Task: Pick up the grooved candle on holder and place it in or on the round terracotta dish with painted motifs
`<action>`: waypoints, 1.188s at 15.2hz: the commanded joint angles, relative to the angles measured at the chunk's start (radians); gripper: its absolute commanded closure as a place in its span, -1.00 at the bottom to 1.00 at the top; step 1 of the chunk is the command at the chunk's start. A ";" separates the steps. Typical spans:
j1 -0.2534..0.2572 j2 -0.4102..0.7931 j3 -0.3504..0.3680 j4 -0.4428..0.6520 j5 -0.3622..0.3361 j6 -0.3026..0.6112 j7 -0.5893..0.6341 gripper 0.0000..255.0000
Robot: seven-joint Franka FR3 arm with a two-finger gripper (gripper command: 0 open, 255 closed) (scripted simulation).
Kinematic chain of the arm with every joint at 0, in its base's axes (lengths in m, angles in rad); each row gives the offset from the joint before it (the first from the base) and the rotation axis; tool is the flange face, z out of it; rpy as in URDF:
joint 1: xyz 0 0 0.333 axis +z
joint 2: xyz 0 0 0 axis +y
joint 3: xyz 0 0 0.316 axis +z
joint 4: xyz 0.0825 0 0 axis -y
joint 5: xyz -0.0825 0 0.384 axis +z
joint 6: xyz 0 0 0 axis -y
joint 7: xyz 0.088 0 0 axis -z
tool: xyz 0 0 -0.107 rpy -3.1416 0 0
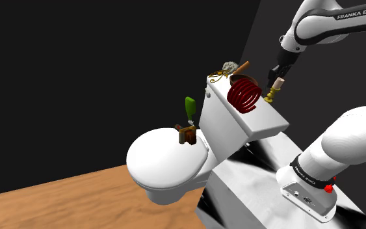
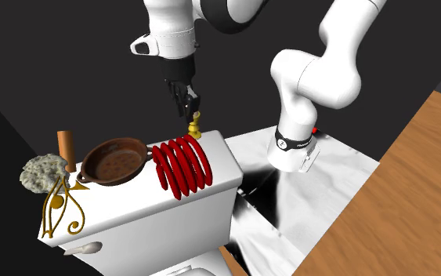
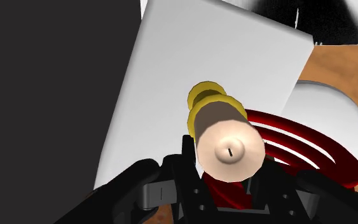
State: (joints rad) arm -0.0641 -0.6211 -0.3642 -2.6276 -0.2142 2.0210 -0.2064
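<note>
Over the white toilet tank (image 1: 269,118), candle (image 1: 278,84) tight in the hand (image 1: 281,76)

Cream candle (image 3: 227,141) on gold holder (image 3: 206,95), upright, clasped by fingers (image 2: 188,100); brown round dish (image 2: 115,163) on white tank lid (image 2: 220,159).

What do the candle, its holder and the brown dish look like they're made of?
Candle: pale cream, matte, with a small wick mark on top, so probably wax. Holder: bright yellow with a soft shine, likely brass or gilded metal. Dish: reddish-brown inside, darker rim with a slight gloss; could be glazed clay or dark metal.
</note>
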 commanded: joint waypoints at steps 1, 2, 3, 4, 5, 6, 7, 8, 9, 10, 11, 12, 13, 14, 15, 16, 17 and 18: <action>0.001 -0.012 0.008 0.019 0.004 -0.031 0.002 1.00; 0.002 -0.016 0.010 0.030 0.006 -0.046 0.002 1.00; 0.002 -0.020 0.013 0.040 0.008 -0.061 0.002 1.00; 0.003 -0.024 0.016 0.051 0.010 -0.076 0.002 1.00; 0.003 -0.027 0.019 0.063 0.012 -0.090 0.002 1.00; 0.004 -0.030 0.021 0.074 0.013 -0.105 0.002 1.00; 0.005 -0.033 0.024 0.085 0.015 -0.119 0.002 1.00; 0.005 -0.034 0.024 0.086 0.015 -0.120 0.002 1.00; 0.014 0.011 0.014 0.121 0.022 -0.109 -0.006 1.00; 0.023 0.055 0.004 0.157 0.029 -0.101 -0.015 1.00; 0.032 0.098 -0.006 0.194 0.038 -0.094 -0.024 1.00; 0.041 0.141 -0.016 0.232 0.047 -0.089 -0.035 1.00; 0.049 0.184 -0.026 0.271 0.058 -0.085 -0.046 1.00; 0.057 0.227 -0.036 0.310 0.070 -0.082 -0.058 1.00; 0.064 0.269 -0.046 0.351 0.083 -0.081 -0.070 1.00; 0.071 0.311 -0.056 0.393 0.098 -0.082 -0.084 1.00; 0.077 0.354 -0.065 0.435 0.113 -0.084 -0.097 1.00; 0.081 0.396 -0.074 0.479 0.130 -0.087 -0.112 1.00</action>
State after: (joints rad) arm 0.0084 -0.2713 -0.4330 -2.1992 -0.1035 1.9401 -0.3090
